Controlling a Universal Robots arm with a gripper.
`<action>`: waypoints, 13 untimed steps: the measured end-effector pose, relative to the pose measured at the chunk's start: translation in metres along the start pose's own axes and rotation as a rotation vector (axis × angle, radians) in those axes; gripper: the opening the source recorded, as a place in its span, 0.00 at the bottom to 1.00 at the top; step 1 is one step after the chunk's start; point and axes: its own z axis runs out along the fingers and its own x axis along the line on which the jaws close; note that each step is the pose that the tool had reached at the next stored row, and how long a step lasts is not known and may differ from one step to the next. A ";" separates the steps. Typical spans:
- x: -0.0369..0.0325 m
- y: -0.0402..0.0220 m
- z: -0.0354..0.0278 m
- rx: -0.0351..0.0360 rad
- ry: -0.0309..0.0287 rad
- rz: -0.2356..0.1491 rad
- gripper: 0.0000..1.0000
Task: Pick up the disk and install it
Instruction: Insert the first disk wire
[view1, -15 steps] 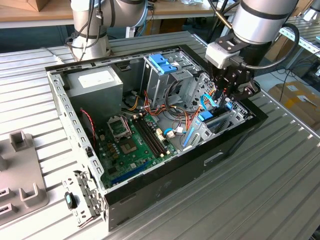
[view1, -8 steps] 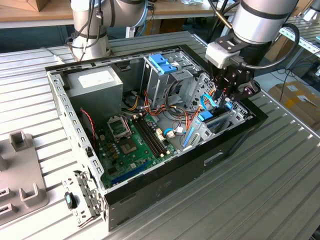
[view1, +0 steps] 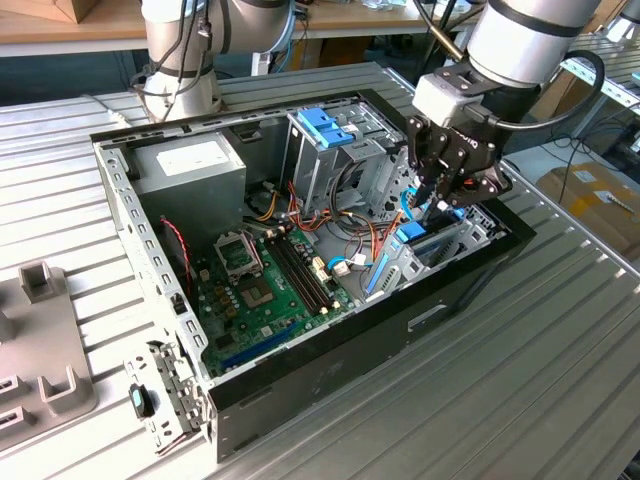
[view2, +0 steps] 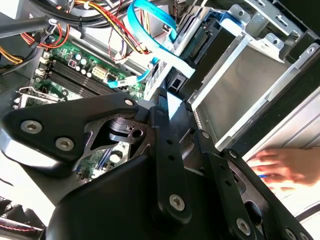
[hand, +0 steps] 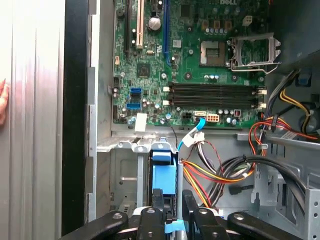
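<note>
gripper (hand: 172, 212): about level with the rim of the open computer case (view1: 330, 375), fingers closed on the disk (hand: 164, 175), which stands edge-on in the drive bay (view2: 250, 75). risk: blue cable (view2: 150, 30) and wire bundle (hand: 220, 175) just beside could snag; motherboard (hand: 200, 60) beyond.

There was one open computer case (view1: 330, 375), one green motherboard (view1: 265, 285), one grey power supply (view1: 190, 165), one blue-latched drive cage (view1: 325, 130), and one hand (view2: 282, 167).
</note>
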 end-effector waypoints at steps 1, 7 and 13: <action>0.0000 0.0000 0.0001 -0.0003 -0.0002 0.000 0.30; 0.0000 -0.0004 0.0002 -0.0014 -0.0003 0.000 0.30; -0.0003 -0.0054 0.0002 -0.0151 0.0007 0.002 0.30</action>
